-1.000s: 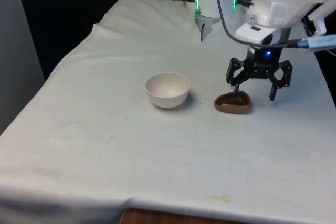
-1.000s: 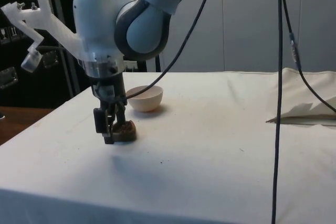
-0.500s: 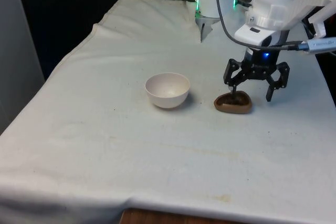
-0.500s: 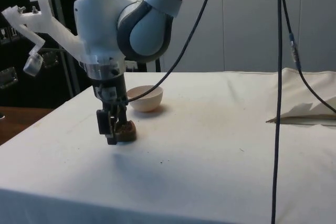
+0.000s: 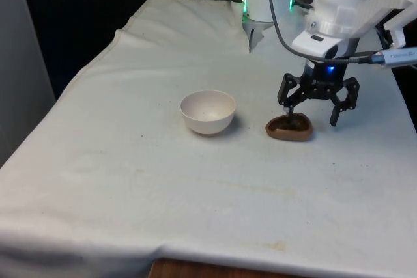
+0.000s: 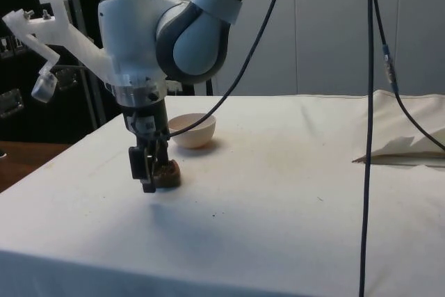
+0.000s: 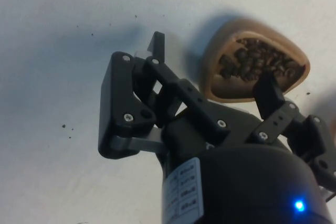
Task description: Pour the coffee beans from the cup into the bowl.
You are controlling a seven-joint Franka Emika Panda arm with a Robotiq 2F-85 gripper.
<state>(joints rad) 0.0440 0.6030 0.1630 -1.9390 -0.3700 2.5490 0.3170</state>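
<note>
Even, bright light falls on my bench (image 5: 130,180); my hand (image 7: 210,66) throws a soft shadow, and its near parts blur.

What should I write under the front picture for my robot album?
Open black gripper straddles the rim of a brown cup of coffee beans, beside an empty white bowl on the white tablecloth.

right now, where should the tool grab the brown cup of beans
Judging by its pose, take the cup by its rim wall from above, one finger inside and one outside. It sits upright, low and wide, full of beans, so a side grasp looks awkward. The open tool already hangs over its rim.
</note>
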